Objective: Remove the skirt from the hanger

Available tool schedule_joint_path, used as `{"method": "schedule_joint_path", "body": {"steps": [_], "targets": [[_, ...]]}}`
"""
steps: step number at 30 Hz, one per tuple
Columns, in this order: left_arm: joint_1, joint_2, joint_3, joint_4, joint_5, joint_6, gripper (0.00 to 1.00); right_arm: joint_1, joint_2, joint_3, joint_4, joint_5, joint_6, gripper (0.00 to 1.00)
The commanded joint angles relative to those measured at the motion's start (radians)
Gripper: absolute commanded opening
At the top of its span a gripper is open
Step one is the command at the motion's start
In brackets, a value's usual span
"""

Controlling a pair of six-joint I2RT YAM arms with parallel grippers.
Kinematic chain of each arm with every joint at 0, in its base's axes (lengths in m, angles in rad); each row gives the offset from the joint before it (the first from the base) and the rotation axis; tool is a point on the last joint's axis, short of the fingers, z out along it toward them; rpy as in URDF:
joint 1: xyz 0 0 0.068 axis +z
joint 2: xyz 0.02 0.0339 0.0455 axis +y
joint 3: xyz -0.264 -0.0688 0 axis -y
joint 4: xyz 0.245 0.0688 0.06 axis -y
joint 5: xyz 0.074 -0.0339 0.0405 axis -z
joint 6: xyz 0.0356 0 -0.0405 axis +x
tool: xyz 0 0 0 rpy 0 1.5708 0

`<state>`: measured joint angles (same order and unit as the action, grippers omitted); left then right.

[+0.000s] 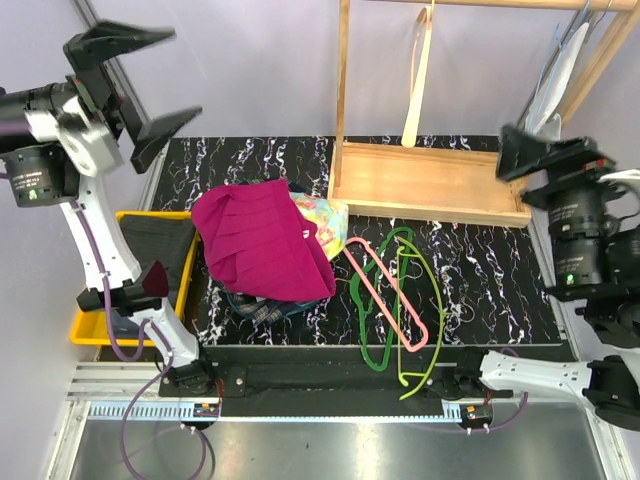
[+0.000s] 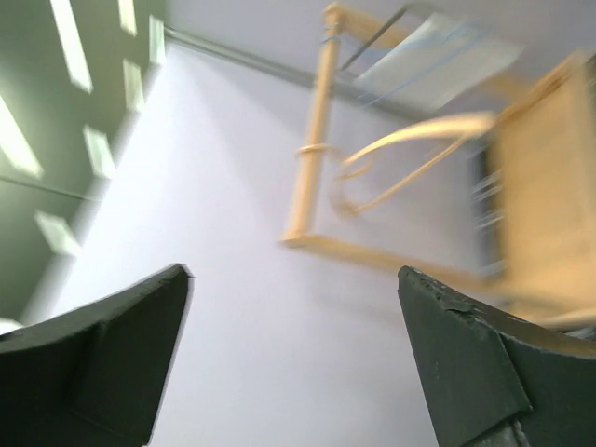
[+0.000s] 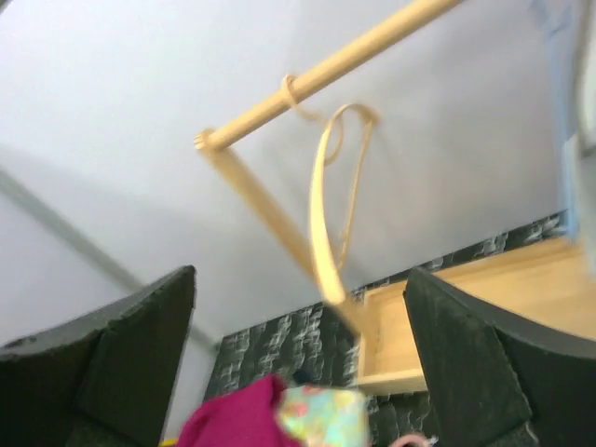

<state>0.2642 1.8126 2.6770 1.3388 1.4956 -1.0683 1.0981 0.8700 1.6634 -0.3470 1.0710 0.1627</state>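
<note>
Beneath the magenta garment [image 1: 262, 240], we see just a plaid edge of the skirt [image 1: 262, 308]; right of that garment lies the dark green hanger [image 1: 357, 290]; left gripper [image 2: 293, 272] and right gripper [image 3: 300, 272] gape, empty.

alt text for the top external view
A magenta garment lies heaped on a black table, the plaid skirt peeking from under it. The green hanger, pink hanger and lime hanger lie bare beside it. The left hand and right hand hang raised, open.
</note>
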Motion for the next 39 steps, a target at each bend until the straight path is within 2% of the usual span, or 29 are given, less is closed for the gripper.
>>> {"method": "schedule_joint_path", "body": {"steps": [1,2,3,4,5,6,7,8,9,10,11,12,13,15,16,19,23,24,29,33,39], "targets": [[0.032,0.001,-0.188,0.289,-0.017,0.979,0.99,-0.016,0.133,-0.060,0.766,0.147,-0.907,1.00],[-0.006,-0.040,-0.433,0.172,-0.163,1.590,0.99,-0.052,0.202,-0.071,1.092,0.142,-1.062,1.00],[-0.049,-0.137,-0.507,-0.018,-0.223,1.907,0.99,-0.100,0.237,-0.068,1.188,0.139,-1.218,1.00],[-0.144,-0.185,-0.543,-0.452,-0.306,2.137,0.99,-0.229,0.269,-0.044,1.201,0.144,-1.220,1.00],[-0.211,-0.270,-0.517,-0.706,-0.579,2.420,0.99,-0.288,0.318,-0.042,1.186,0.144,-1.214,1.00],[-0.300,-0.282,-0.429,-0.997,-0.767,2.518,0.99,-0.346,0.339,-0.040,1.165,0.150,-1.156,1.00],[-0.463,-0.256,-0.197,-1.332,-0.923,2.421,0.99,-0.477,0.375,-0.018,0.976,0.164,-1.073,1.00],[-0.508,-0.224,-0.148,-1.399,-1.151,2.351,0.99,-0.530,0.391,0.013,0.824,0.168,-0.820,1.00],[-0.570,-0.231,-0.141,-1.447,-1.251,2.313,0.99,-0.587,0.400,0.082,0.665,0.138,-0.673,1.00],[-0.586,-0.249,-0.210,-1.513,-1.340,2.205,0.99,-0.684,0.421,0.120,0.371,0.103,-0.526,1.00],[-0.597,-0.316,-0.267,-1.544,-1.456,2.132,0.99,-0.733,0.435,0.154,0.264,0.069,-0.315,1.00],[-0.599,-0.352,-0.325,-1.582,-1.486,2.060,0.99,-0.760,0.455,0.218,0.196,0.028,-0.266,1.00],[-0.599,-0.390,-0.445,-1.657,-1.514,1.903,0.99,-0.774,0.507,0.248,0.146,0.027,-0.250,1.00],[-0.600,-0.496,-0.575,-1.743,-1.519,1.787,0.99,-0.782,0.566,0.335,0.138,0.032,-0.276,1.00],[-0.603,-0.531,-0.708,-1.756,-1.516,1.692,0.99,-0.781,0.608,0.358,0.135,0.029,-0.284,1.00],[-0.614,-0.639,-0.878,-1.813,-1.502,1.587,0.99,-0.806,0.644,0.418,0.137,-0.002,-0.279,1.00],[-0.614,-0.685,-0.966,-1.903,-1.512,1.513,0.99,-0.903,0.662,0.430,0.106,-0.081,-0.192,1.00],[-0.614,-0.694,-0.997,-1.925,-1.515,1.507,0.99,-0.958,0.672,0.437,0.050,-0.101,-0.169,1.00],[-0.614,-0.765,-1.072,-1.974,-1.502,1.430,0.99,-1.161,0.702,0.437,-0.128,-0.332,0.146,0.96],[-0.614,-0.779,-1.092,-2.038,-1.465,1.334,0.99,-1.212,0.715,0.417,-0.153,-0.433,0.235,0.91],[-0.614,-0.795,-1.134,-2.057,-1.446,1.323,0.99,-1.244,0.754,0.450,-0.152,-0.511,0.267,0.88]]}}
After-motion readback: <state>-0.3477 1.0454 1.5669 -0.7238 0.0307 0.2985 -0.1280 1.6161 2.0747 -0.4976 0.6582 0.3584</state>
